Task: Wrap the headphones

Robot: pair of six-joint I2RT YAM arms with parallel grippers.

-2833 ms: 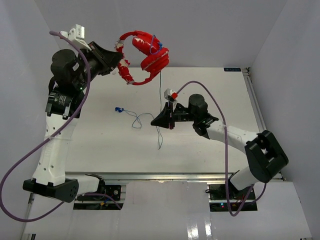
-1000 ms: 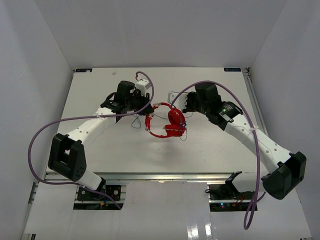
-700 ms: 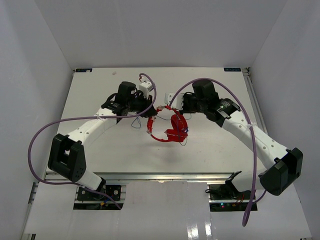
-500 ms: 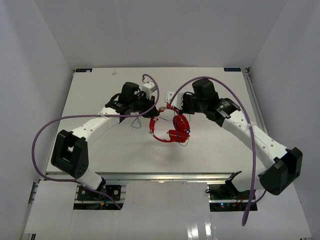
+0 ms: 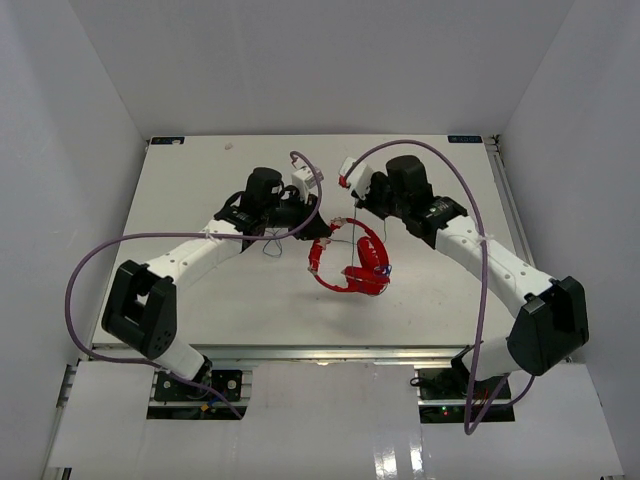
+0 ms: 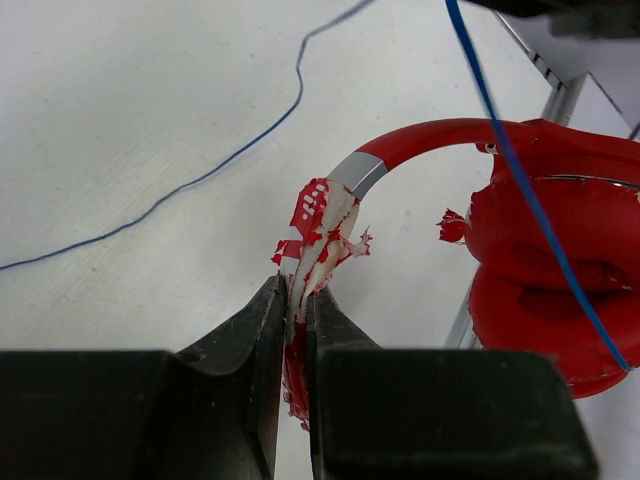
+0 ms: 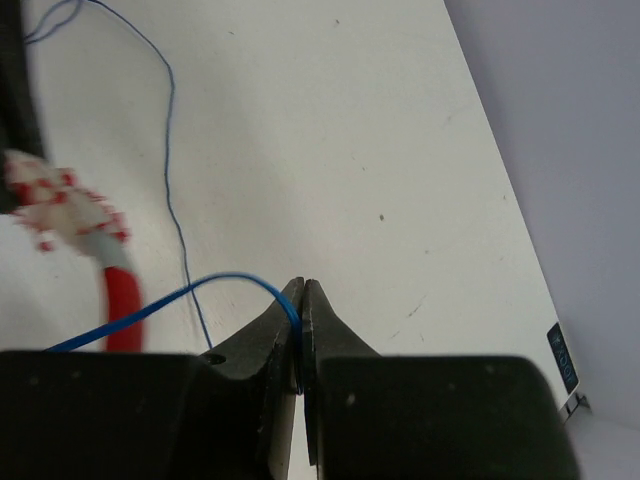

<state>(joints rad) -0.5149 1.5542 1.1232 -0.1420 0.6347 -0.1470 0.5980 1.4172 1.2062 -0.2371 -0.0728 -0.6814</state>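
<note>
Left arm: reaches from the near-left corner toward the middle of the table (image 5: 200, 180), a purple cable (image 5: 85, 275) looping beside it.
Left gripper (image 6: 297, 300): jaws drawn almost together, clamped on the frayed, peeling red-and-white end of the headband.
Headphones (image 5: 352, 265): at the table's middle, between the two grippers. The headband arcs from the left gripper to the two red earcups, which sit together on the right. I cannot tell whether they rest on the table or hang just above it.
Cord (image 7: 165, 120): thin and blue. One strand crosses the earcups, and another trails loosely over the table to the left.
Right gripper (image 7: 301, 290): jaws pinched tight on a bend of the cord, just behind the headphones.
Right arm: reaches in from the near-right corner.
</note>
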